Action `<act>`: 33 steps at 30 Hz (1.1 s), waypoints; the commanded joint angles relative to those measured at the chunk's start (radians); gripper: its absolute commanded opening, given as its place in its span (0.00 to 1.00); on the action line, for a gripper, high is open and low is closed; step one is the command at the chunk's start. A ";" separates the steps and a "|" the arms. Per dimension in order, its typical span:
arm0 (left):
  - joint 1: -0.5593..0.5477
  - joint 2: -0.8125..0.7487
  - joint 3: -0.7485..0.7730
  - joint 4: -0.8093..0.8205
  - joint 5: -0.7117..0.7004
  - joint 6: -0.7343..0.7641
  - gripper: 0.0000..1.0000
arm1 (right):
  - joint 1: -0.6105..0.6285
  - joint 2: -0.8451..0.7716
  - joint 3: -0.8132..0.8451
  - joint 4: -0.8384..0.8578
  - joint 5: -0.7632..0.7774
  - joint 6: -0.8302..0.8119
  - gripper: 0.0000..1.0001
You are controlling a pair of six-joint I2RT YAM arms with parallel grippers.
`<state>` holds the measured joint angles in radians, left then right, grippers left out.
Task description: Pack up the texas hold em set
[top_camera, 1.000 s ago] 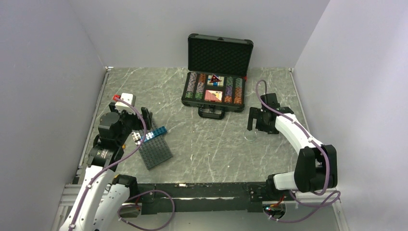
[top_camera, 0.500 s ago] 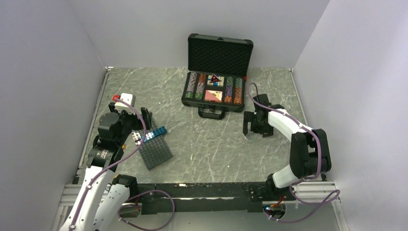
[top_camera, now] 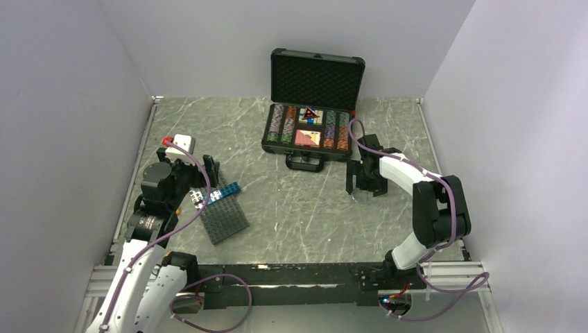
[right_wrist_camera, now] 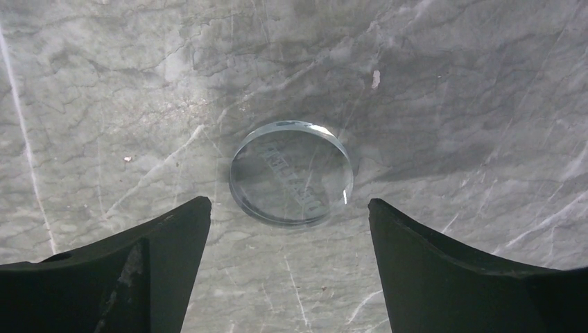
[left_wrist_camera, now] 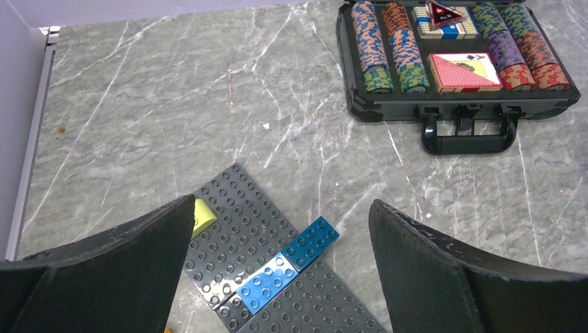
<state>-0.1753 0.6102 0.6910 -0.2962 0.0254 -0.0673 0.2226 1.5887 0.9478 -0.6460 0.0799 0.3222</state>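
The left gripper [left_wrist_camera: 281, 203] is held with its fingers spread wide above the grey building plate [left_wrist_camera: 305, 298], on which blue bricks [left_wrist_camera: 288, 260] are seated. Further right, toward the back wall, the black case [top_camera: 277, 147] is laid open – lid upright, long axis running left to right, handle [top_camera: 305, 163] pointing at the near edge. Chip rows [left_wrist_camera: 378, 45] are packed inside. Right of the handle, the right gripper [right_wrist_camera: 288, 202] is spread over the clear disc [right_wrist_camera: 291, 172] – it is laid flat on the table [top_camera: 298, 208], apart from both fingers.
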 commanded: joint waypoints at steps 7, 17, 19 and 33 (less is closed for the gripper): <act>0.005 -0.016 0.001 0.041 0.014 -0.004 0.99 | 0.030 0.023 -0.012 0.001 0.115 0.041 0.85; 0.005 -0.005 -0.001 0.038 -0.009 -0.003 0.99 | 0.039 -0.023 -0.055 0.027 0.070 0.049 0.47; 0.005 0.002 0.002 0.036 -0.002 -0.009 0.99 | 0.041 -0.060 -0.039 0.009 0.072 0.045 0.41; 0.004 0.043 0.031 -0.002 -0.002 -0.044 0.99 | 0.135 -0.195 0.253 -0.107 0.057 0.052 0.30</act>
<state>-0.1753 0.6575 0.6903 -0.3138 0.0208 -0.0906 0.3168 1.4086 1.0985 -0.7212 0.1303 0.3603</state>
